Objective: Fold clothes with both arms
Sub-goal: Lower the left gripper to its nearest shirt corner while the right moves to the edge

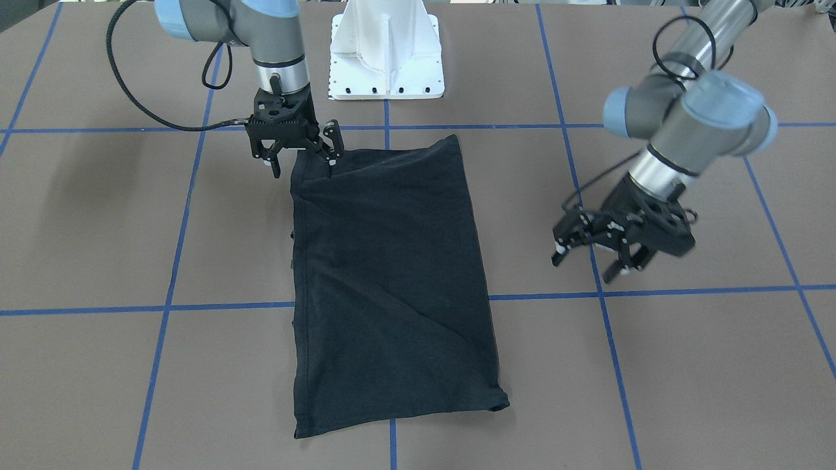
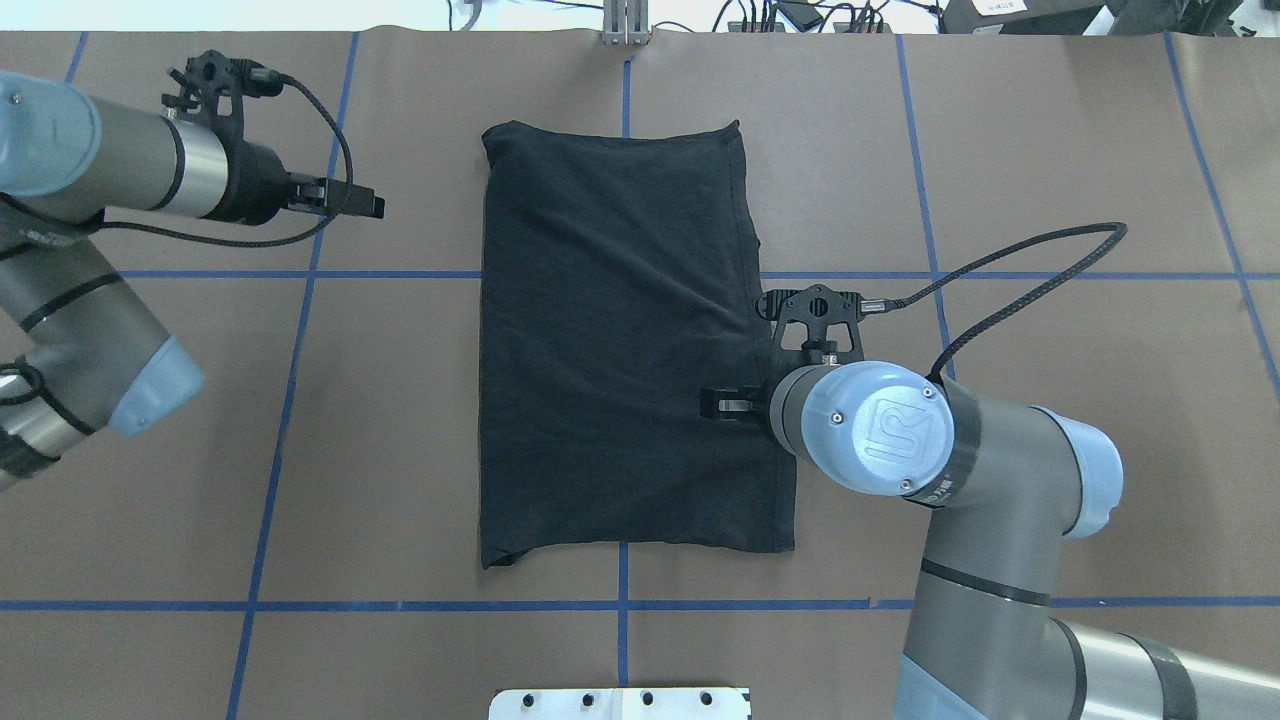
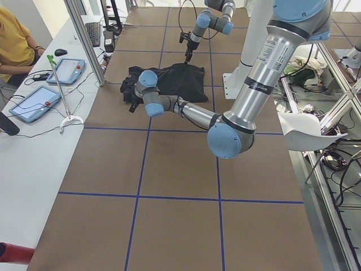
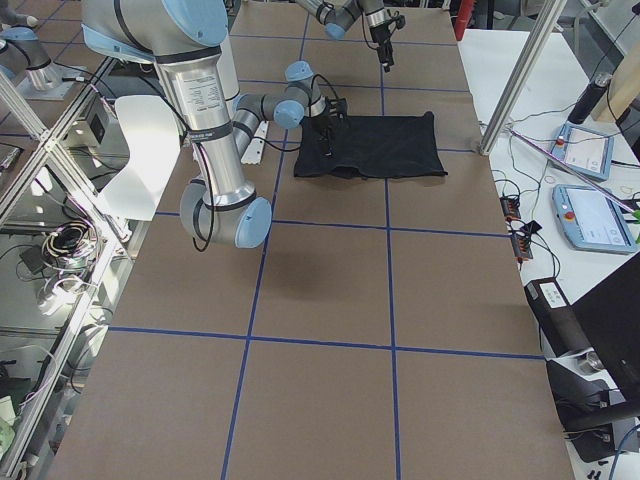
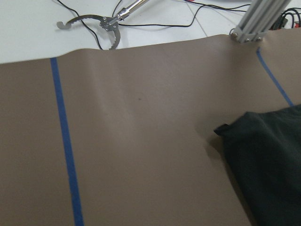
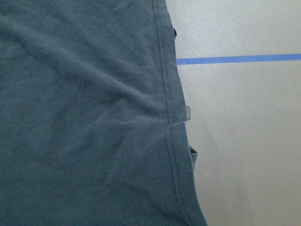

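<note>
The clothes, one black T-shirt (image 1: 392, 274) (image 2: 620, 340), lie flat on the brown table as a folded rectangle with only plain black showing. My right gripper (image 1: 302, 168) hangs open over the shirt's corner nearest the robot base, one fingertip at the hem; from overhead its wrist hides all but one finger (image 2: 728, 405). The right wrist view looks down on the shirt's hemmed edge (image 6: 164, 117). My left gripper (image 1: 584, 264) (image 2: 365, 203) is open and holds nothing, off to the side of the shirt above bare table. The left wrist view catches a shirt corner (image 5: 268, 155).
Blue tape lines (image 1: 196, 307) grid the table. The white base pedestal (image 1: 386, 59) stands at the robot's edge. A side table with tablets (image 3: 34, 101) and a seated person (image 3: 14, 42) runs beyond the far edge, with a metal post (image 5: 251, 21) at that edge.
</note>
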`<state>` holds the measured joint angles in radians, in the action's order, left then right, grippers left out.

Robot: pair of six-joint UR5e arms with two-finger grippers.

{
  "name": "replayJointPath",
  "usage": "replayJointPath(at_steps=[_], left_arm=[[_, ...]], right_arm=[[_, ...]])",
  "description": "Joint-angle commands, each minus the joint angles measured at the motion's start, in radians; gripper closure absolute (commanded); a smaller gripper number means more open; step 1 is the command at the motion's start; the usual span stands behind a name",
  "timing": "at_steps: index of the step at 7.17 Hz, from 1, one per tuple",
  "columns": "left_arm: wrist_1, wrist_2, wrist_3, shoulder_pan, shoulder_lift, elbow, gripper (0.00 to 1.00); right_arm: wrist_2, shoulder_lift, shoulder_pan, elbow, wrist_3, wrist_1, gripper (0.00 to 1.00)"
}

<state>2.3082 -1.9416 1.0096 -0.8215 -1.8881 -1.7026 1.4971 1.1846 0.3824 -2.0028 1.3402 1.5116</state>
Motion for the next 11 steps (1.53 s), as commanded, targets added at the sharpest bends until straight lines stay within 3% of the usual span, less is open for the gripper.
replayJointPath(at_steps=[1,3,5,9,11], left_arm=[[-0.027,0.146,0.226,0.219,0.105,-0.194,0.00],[-0.027,0.341,0.453,0.449,0.118,-0.219,0.00],[-0.027,0.442,0.637,0.571,0.121,-0.207,0.00],[-0.029,0.464,0.714,0.645,0.126,-0.186,0.01],[-0.029,0.464,0.715,0.650,0.121,-0.184,0.18]], right_arm=[[0.015,0.117,0.001,-0.022,0.000,-0.167,0.00],[0.012,0.121,0.003,-0.022,0.000,-0.174,0.00],[0.008,0.121,0.001,-0.022,0.000,-0.174,0.00],[0.006,0.121,0.001,-0.022,0.000,-0.174,0.00],[0.006,0.119,0.001,-0.022,0.000,-0.174,0.00]])
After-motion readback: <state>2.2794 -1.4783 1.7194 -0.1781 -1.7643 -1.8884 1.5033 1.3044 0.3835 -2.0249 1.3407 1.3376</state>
